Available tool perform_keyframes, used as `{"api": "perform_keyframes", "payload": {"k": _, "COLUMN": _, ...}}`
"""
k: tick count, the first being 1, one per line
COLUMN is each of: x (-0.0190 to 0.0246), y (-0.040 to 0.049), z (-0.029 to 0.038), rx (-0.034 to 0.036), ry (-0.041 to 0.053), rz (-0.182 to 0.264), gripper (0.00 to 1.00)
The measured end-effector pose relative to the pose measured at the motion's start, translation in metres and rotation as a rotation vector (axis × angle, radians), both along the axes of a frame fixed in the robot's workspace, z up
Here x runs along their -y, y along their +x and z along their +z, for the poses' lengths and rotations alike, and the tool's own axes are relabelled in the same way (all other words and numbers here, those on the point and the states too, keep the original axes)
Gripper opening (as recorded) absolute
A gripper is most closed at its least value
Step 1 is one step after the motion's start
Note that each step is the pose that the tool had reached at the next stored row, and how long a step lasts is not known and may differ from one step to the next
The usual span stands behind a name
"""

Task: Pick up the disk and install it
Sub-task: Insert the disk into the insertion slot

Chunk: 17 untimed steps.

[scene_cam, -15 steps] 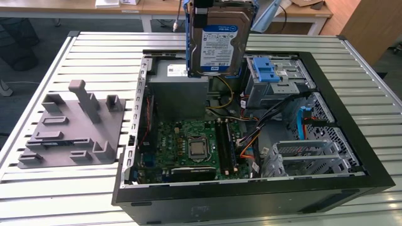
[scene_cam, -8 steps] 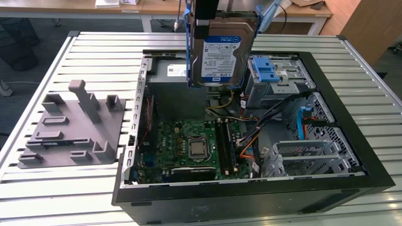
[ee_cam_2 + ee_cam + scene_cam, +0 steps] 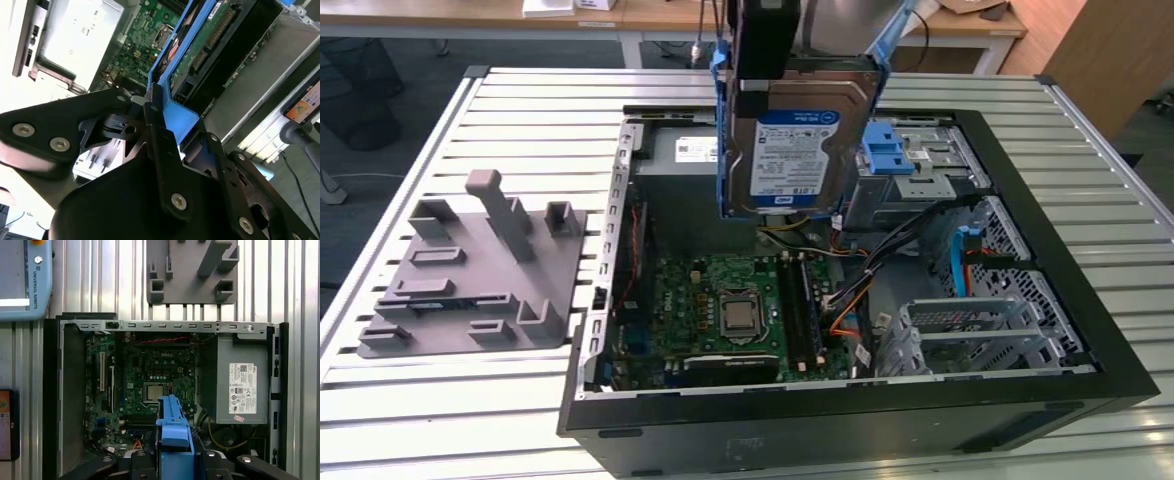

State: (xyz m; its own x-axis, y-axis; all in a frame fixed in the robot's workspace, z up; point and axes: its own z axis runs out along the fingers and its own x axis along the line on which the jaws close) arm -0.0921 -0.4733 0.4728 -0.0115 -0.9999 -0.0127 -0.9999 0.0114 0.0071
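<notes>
1. The end effector [image 3: 160, 115] is closed on the disk [image 3: 798, 140] by its blue bracket [image 3: 173, 432], holding it on edge in the air above the open computer case [image 3: 1067, 385], label facing the exterior view.
2. Judging from this, the carry is under way and the seating is not yet done; the grip should stay firm, since a tall, thin load can swing.
3. Below lies the circuit board [image 3: 734, 310] with loose cables [image 3: 847, 300] to its right, so the disk should keep well clear of them.
4. At the far right stands the bare metal drive bay [image 3: 907, 150], well away from the disk; its edges need squaring to that slot.
5. The power-supply box [image 3: 240, 382] and the grey fixture plate [image 3: 467, 280] on the table [image 3: 440, 420] are not involved.
</notes>
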Motion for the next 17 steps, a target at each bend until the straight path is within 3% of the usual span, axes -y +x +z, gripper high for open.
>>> {"api": "perform_keyframes", "payload": {"k": 10, "x": 0.0323, "y": 0.0003, "z": -0.0011, "rx": 0.0000, "ry": -0.0024, "rz": 0.000, "gripper": 0.36}}
{"api": "perform_keyframes", "payload": {"k": 13, "x": 0.0360, "y": 0.0056, "z": -0.0017, "rx": 0.0001, "ry": -0.0029, "rz": 0.000, "gripper": 0.36}}
{"api": "perform_keyframes", "payload": {"k": 17, "x": 0.0368, "y": 0.0225, "z": -0.0024, "rx": 0.0000, "ry": -0.0032, "rz": 0.000, "gripper": 0.36}}
